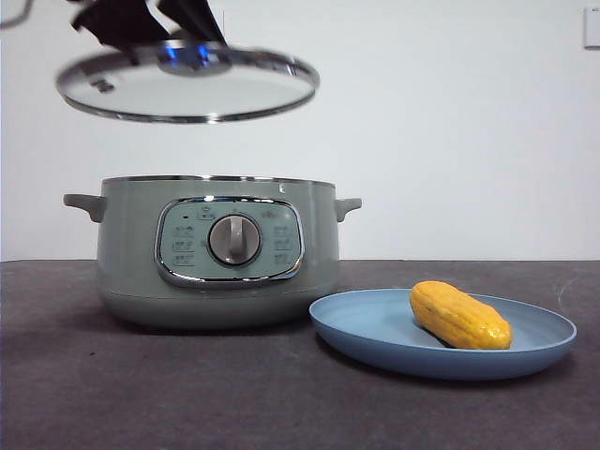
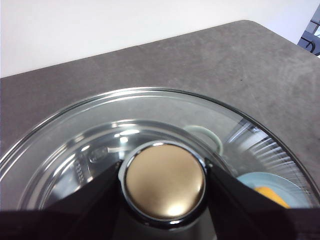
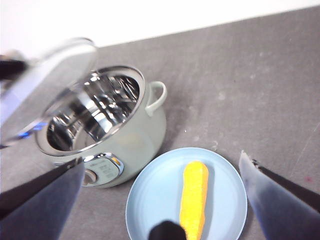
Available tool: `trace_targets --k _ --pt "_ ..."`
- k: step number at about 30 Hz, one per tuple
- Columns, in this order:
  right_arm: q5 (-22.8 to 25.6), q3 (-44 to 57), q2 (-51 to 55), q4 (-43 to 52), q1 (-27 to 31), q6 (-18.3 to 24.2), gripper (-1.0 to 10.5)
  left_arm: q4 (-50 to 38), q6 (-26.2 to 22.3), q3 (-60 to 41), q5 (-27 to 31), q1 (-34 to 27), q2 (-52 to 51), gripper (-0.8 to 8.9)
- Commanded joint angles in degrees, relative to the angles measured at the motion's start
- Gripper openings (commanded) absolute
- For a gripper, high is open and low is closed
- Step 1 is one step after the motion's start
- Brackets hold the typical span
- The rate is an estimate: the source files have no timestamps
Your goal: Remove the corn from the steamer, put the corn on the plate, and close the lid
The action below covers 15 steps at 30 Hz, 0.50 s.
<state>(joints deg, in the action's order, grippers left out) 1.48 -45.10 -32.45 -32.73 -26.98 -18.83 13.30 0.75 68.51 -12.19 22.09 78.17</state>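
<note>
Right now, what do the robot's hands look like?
Both are black. The left hand has two flat, wedge-shaped jaws with plain matte faces. The right hand has two broad black jaws that look blurred and greyish close to the camera. No markings or sleeves show, and the front view shows only a dark shape and a cable at the top.

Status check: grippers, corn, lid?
Left gripper shut on lid knob, lid held above open steamer. Right gripper open, above plate. Corn on plate. Nothing blocking the pot.
</note>
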Motion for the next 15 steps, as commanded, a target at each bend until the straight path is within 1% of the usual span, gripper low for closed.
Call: trace_targets --k 1,4,8,11,13,15 --pt "-0.07 0.02 2.23 -1.33 -0.07 0.26 6.0 -5.6 -0.87 0.33 -0.15 0.04 1.6 -0.08" --pt "-0.07 0.02 3.85 -2.91 -0.07 0.26 6.0 -8.11 -1.55 0.33 0.04 0.04 4.35 -0.09" --pt "-0.09 0.02 4.13 -3.93 -0.07 0.26 6.0 -10.01 -3.78 0.33 0.11 0.09 7.39 -0.08" --pt "-0.26 0.02 4.13 -3.98 -0.09 0.26 6.0 -10.78 -4.07 0.33 0.94 0.48 9.16 -0.08" --pt "-1.55 0.02 4.13 -3.96 -0.07 0.26 6.0 -11.54 -4.07 0.33 1.55 0.46 10.43 -0.08" --pt "-1.64 0.02 4.13 -3.98 -0.13 0.24 6.0 -11.85 -4.61 0.33 1.53 0.44 11.54 -0.08"
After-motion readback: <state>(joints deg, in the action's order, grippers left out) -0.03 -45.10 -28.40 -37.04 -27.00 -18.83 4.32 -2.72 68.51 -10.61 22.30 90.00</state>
